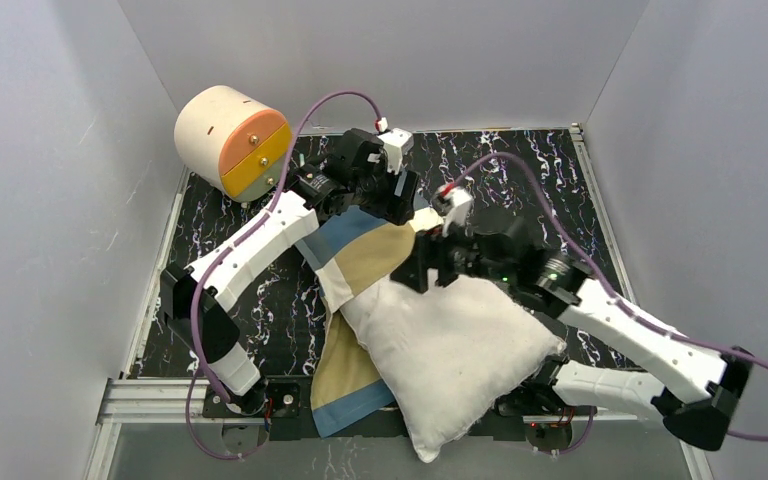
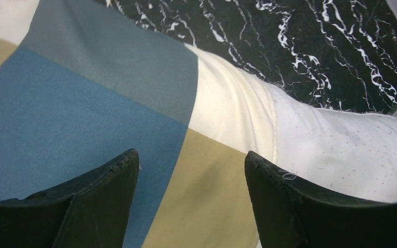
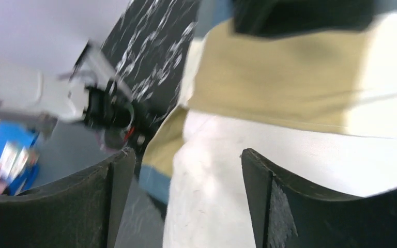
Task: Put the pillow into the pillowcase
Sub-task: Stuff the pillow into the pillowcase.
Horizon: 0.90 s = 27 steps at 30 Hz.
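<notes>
left gripper (image 2: 190, 155) was found spread and empty, pillowcase (image 1: 360, 255) beneath | right gripper (image 3: 186, 152) likewise, pillow (image 1: 450, 350) beneath | risk judged: mouth unheld, cloth could be bunched shut

**A:** Where is the table (image 1: 530, 170) open?

**B:** In the far right quarter there is bare marble from the right arm (image 1: 650, 340) out to the right wall (image 1: 720, 150). A narrower bare strip runs on the left, between the left arm (image 1: 260, 240) and the left wall (image 1: 50, 200).

**A:** What blocks the rest?

**B:** The cylinder (image 1: 232, 140) fills the far left corner. The pillow (image 1: 455, 350) takes the near centre and overhangs the front edge between the bases. The pillowcase (image 1: 360, 255) covers the middle.

**A:** And above the pillowcase?

**B:** It is crowded. The left gripper (image 2: 191, 160) and right gripper (image 3: 186, 155) hang close together, each with its jaws apart and nothing between them.
</notes>
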Motion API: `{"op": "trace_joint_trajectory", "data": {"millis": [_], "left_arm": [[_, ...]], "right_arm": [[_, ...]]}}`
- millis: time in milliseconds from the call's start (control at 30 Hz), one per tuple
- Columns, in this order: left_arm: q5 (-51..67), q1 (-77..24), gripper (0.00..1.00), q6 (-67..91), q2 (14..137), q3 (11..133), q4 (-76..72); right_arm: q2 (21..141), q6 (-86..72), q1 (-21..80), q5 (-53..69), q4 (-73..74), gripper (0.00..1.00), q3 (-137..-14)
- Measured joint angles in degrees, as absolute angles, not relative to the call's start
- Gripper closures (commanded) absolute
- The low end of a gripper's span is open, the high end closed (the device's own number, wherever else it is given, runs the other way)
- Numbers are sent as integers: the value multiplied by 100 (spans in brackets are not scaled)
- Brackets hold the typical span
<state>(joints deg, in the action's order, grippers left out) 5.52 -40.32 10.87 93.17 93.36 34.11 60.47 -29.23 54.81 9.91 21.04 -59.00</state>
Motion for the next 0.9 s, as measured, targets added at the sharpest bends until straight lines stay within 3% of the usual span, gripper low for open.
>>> {"op": "trace_joint_trajectory", "data": {"millis": [167,300,667,767,900], "left_arm": [[908,-4095,26,648,9419,9341,2991],[843,-4407,26,263,9677,9371,2829],[43,-5264,28,-443,10313,9319,2685],[-410,-5334,44,-539,10353,9279,2609],[-869,-5343,83,-679,10366,9109,2349]], "right_arm": [[5242,-3164,4849,-333,2620,9,-6149],[5068,-3216,3981,-666,3085,8,-6136],[5725,-3157,1695,1728,2871,15,-4847],[5776,-3205,1415,2427,2541,17,-4296],[5682,-3339,1313,3055,2119,29,-3726]]}}
